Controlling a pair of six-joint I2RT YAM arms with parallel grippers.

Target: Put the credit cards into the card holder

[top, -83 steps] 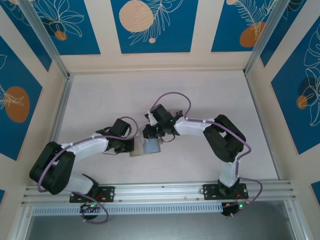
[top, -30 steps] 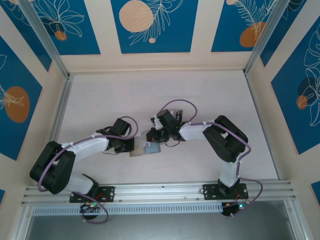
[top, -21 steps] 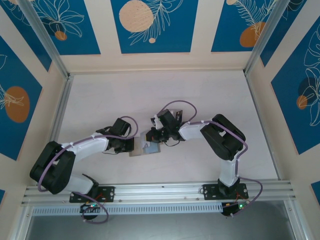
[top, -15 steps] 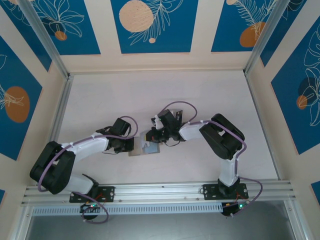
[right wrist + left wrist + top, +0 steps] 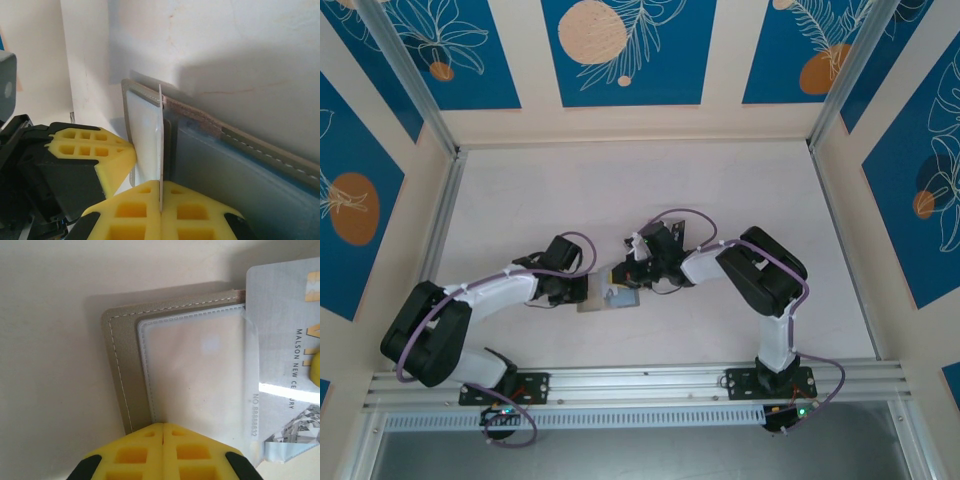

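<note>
The grey card holder [image 5: 122, 340] lies flat on the table with its clear window pocket facing up. My left gripper [image 5: 164, 426] is shut, and its yellow tips press on the holder's near edge. A white-grey credit card [image 5: 280, 365] sits with one end tucked under the clear pocket. My right gripper [image 5: 161, 192] is shut on that card [image 5: 160, 150], which shows edge-on between its fingers and runs into the holder [image 5: 250, 145]. From above, the two grippers [image 5: 585, 291] [image 5: 625, 283] meet over the holder [image 5: 603, 300] at mid-table.
The left gripper's yellow fingers [image 5: 100, 150] sit close beside the right gripper, at the holder's edge. The holder's clear plastic sleeve [image 5: 672, 225] lies under the grippers. Aluminium rails [image 5: 440, 230] border the white table at the left and front.
The right wrist has shifted slightly lower and toward the holder, with the card staying in its grip. The left arm and the holder have stayed put.
</note>
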